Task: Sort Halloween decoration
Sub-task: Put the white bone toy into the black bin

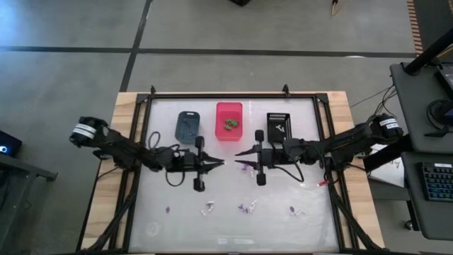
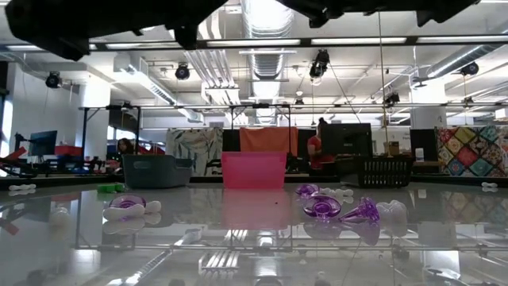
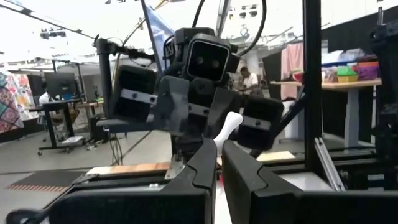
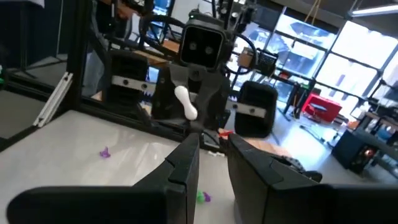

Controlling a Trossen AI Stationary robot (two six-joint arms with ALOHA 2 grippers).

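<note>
Three bins line the table's (image 1: 320, 212) far edge: blue-grey bin (image 1: 187, 126) left; pink bin (image 1: 228, 120) centre; black bin (image 1: 279, 125) right.

Grey floor (image 1: 71, 85), ceiling strip lights (image 2: 349, 40), a patchwork quilt (image 2: 472, 151) at the wall

No text, label, brand, number or sign can be read in any of the four views. The monitors and keyboard (image 1: 437, 180) at the desk beside the surface, the hanging panels in the room beyond, and the three bins show no legible characters; any print there may simply be too small and blurred to make out.
</note>
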